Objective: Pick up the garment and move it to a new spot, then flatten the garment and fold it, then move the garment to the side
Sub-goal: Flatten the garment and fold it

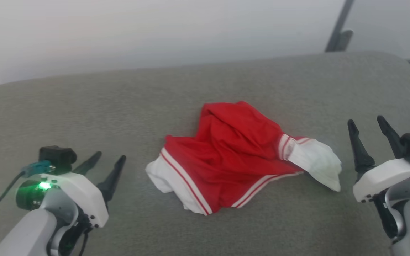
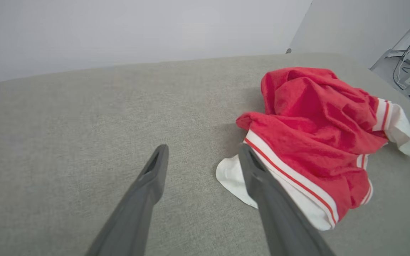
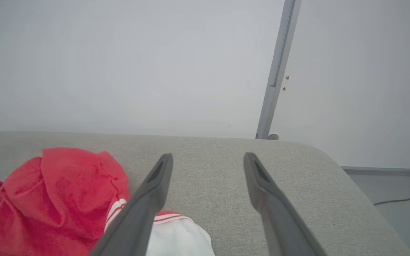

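Left claw [image 1: 110, 155] is sitting at 8 o'clock in the head view, fingers spread wide, gripping nothing. Right claw [image 1: 365, 120] is sitting at 3 o'clock, likewise spread and empty. Garment [image 1: 226, 160] is lying crumpled mid-worktop [image 1: 84, 106], between the claws and touching neither. Its red body is bunching up, and white cuff panels with thin red-and-white stripes are sticking out at its 8 and 3 o'clock.
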Controlling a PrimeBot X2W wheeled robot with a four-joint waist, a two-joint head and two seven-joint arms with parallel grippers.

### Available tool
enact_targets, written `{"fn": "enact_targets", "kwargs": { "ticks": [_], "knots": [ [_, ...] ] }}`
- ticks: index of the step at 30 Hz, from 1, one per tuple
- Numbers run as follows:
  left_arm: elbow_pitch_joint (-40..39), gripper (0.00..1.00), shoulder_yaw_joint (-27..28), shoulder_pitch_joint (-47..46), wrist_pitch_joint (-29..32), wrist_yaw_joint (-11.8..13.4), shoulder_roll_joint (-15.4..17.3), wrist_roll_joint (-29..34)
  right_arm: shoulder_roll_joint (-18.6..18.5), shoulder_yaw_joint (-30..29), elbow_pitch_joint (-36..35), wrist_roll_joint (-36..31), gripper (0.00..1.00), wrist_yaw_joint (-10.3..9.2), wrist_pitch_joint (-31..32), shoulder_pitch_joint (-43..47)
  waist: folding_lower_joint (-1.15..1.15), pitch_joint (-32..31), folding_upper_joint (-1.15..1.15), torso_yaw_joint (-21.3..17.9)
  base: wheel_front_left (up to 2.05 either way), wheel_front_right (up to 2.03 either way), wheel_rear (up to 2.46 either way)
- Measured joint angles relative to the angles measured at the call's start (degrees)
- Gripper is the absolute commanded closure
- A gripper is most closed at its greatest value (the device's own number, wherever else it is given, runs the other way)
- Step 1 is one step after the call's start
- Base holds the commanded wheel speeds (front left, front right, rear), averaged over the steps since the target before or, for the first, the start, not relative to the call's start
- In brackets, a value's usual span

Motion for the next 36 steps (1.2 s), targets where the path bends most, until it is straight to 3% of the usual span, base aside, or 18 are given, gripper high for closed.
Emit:
{"fn": "enact_targets", "kwargs": {
  "ticks": [13, 30, 31, 33, 36],
  "knots": [
    [7.8, 0.00, -3.5, -3.4, 10.5, -0.2, -3.4, -3.6, 4.9, 1.0, -0.1, -3.5, 0.00, 0.00, -6.9, 0.1, 0.00, 4.8, 0.00, -5.5, 0.00, 0.00, 0.00],
    [19.1, 0.00, -9.5, -13.6, 22.1, -0.8, -7.2, -2.4, 6.2, 1.0, 2.2, -4.6, 0.00, 0.00, -8.0, -1.7, 0.00, 8.9, 0.00, -7.1, 0.00, 0.00, 0.00],
    [19.8, 0.22, -10.3, -14.4, 23.0, -0.8, -7.6, -2.2, 6.2, 0.9, 2.5, -4.9, 0.00, 0.00, -8.0, -1.7, 0.00, 9.0, 0.00, -7.0, 0.00, 0.00, 0.00],
    [21.1, 1.00, -11.6, -15.8, 23.9, -1.1, -8.2, -1.1, 6.3, 0.6, 2.8, -5.0, 0.00, 0.00, -8.1, -1.9, 0.00, 9.2, 0.00, -6.8, 0.00, 0.00, 0.00],
    [23.3, 1.00, -13.0, -17.8, 25.0, -1.1, -9.0, 0.5, 6.6, 0.4, 3.3, -5.5, 0.00, 0.00, -8.5, -2.2, 0.00, 9.3, 0.00, -6.6, 0.00, 0.00, 0.00]
  ]
}}
